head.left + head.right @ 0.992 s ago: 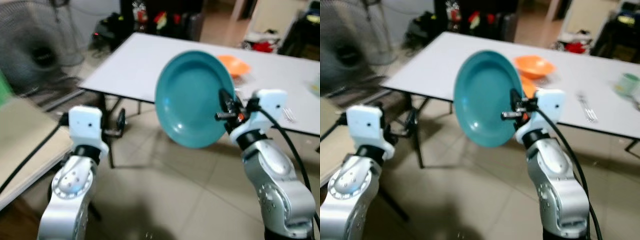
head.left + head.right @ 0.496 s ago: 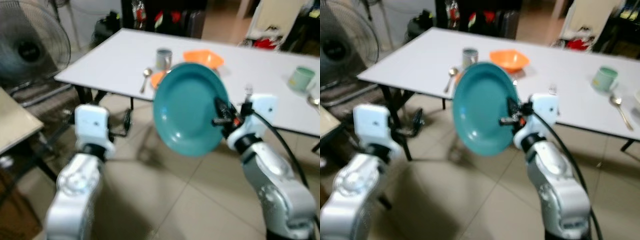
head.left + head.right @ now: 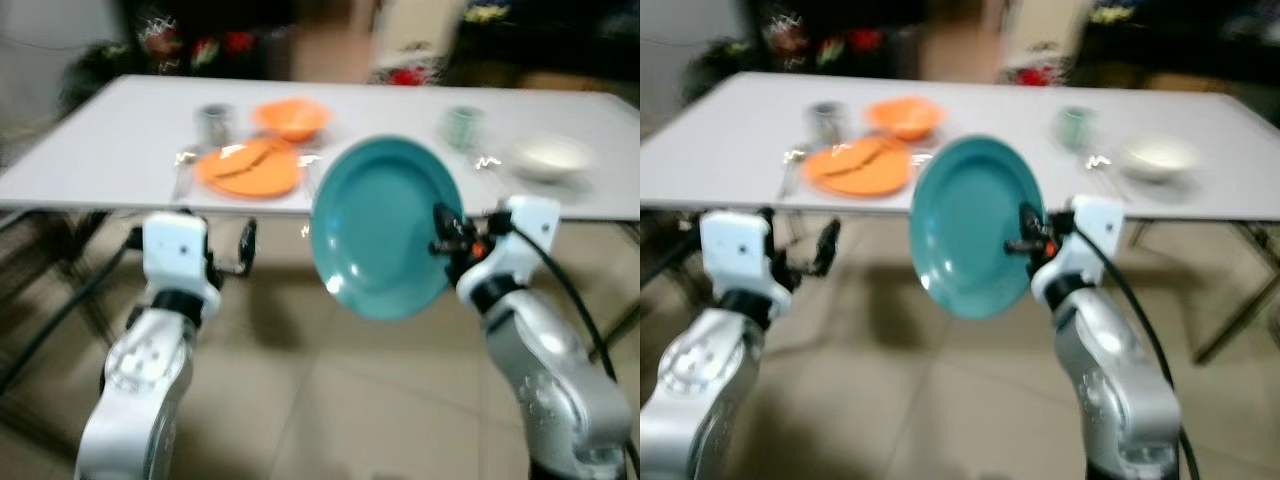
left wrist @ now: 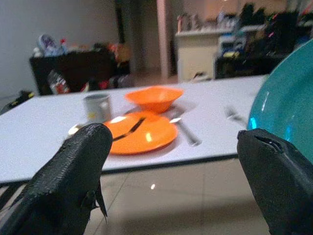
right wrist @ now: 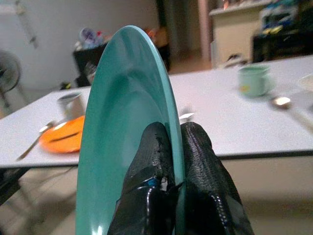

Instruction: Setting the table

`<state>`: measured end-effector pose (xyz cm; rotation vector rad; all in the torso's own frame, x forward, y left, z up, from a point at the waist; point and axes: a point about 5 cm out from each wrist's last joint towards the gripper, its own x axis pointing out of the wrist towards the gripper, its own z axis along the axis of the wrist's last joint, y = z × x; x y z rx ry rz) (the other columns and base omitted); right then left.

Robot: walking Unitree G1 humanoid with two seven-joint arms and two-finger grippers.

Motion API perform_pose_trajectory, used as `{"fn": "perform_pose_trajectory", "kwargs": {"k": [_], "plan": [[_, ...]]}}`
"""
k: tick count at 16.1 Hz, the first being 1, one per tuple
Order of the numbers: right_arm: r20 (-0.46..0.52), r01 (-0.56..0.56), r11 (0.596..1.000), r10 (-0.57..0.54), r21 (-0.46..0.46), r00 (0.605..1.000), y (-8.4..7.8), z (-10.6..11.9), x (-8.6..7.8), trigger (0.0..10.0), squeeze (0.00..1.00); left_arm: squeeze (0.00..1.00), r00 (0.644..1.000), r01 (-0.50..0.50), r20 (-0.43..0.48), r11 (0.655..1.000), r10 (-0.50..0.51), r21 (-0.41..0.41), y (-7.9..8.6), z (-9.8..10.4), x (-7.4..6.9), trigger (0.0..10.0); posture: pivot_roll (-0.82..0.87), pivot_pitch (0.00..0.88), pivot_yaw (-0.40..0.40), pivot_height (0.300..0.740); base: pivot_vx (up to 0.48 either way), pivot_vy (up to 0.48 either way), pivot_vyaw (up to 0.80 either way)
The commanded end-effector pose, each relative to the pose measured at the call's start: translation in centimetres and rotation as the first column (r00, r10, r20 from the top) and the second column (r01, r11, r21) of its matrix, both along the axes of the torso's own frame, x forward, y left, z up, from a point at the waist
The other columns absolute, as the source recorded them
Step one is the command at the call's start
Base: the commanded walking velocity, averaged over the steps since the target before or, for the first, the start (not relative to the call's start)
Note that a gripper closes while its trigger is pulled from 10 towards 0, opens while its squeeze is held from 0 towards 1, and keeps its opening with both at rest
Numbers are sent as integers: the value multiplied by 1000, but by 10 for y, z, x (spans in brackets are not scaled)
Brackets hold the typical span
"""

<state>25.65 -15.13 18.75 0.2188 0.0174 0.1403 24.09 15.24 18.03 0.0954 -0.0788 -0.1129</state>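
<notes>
My right gripper [image 3: 446, 232] is shut on the rim of a teal plate [image 3: 385, 228], held upright on edge in front of the white table [image 3: 90, 150]. In the right wrist view both black fingers [image 5: 198, 161] pinch the teal plate [image 5: 122, 147]. My left gripper [image 4: 171, 161] is open and holds nothing, raised before the table's near edge. On the table lie an orange plate [image 3: 245, 170], an orange bowl [image 3: 291, 117], a grey cup [image 3: 212, 122], a green mug [image 3: 462, 126], a white bowl [image 3: 550, 155] and cutlery.
Tiled floor lies between me and the table. Table legs [image 3: 1230, 320] stand under the right end. Dark shelves and clutter stand behind the table. The view is blurred.
The camera has swung, so the table now lies squarely ahead with more of its right end showing. The fan has left the view. My right gripper still holds the plate.
</notes>
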Motion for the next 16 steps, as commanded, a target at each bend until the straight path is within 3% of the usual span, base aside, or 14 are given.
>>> {"fn": "perform_pose_trajectory", "kwargs": {"k": [1, 16], "plan": [[32, 2, 1000, -3, 5, 999, -1, 9, 2, 10000, 0, 0, 1000, 12, -11, 1000, -13, -10, -2, -2, 0, 10000, -95, 0, 7, 740, 300, 0, -800], [9, -44, 998, 44, 34, 999, 0, 9, 10, 10000, 0, 0, 999, -1, -39, 1000, 1, 3, 17, -6, 3, 10000, -93, 0, 0, 740, 300, 0, -53]]}}
